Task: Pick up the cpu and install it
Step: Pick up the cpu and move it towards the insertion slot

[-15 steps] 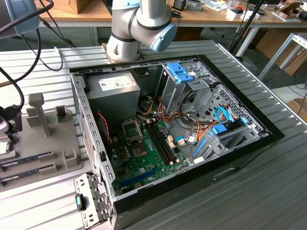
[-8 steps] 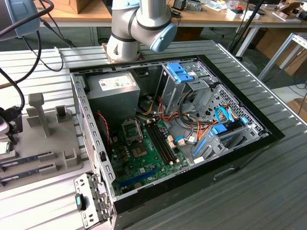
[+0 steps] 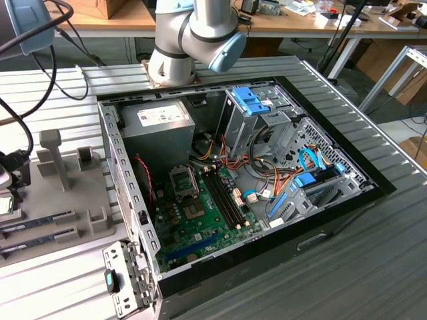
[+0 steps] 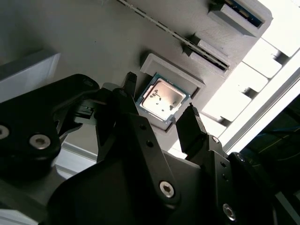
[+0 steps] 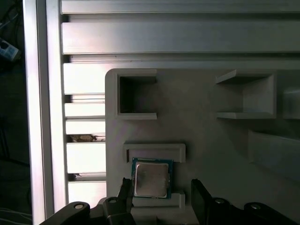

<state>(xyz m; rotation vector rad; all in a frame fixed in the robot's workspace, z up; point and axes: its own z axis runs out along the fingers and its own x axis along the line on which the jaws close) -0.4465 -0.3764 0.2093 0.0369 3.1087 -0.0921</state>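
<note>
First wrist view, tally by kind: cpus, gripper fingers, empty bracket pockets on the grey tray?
cpu: 1
fingers of the gripper: 2
empty bracket pockets: 2
Total: 5

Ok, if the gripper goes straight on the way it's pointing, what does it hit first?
Probably the cpu, which lies straight ahead between the open fingers of the gripper in both wrist views. The fingers may reach its grey holder first; depth is unclear.
</note>
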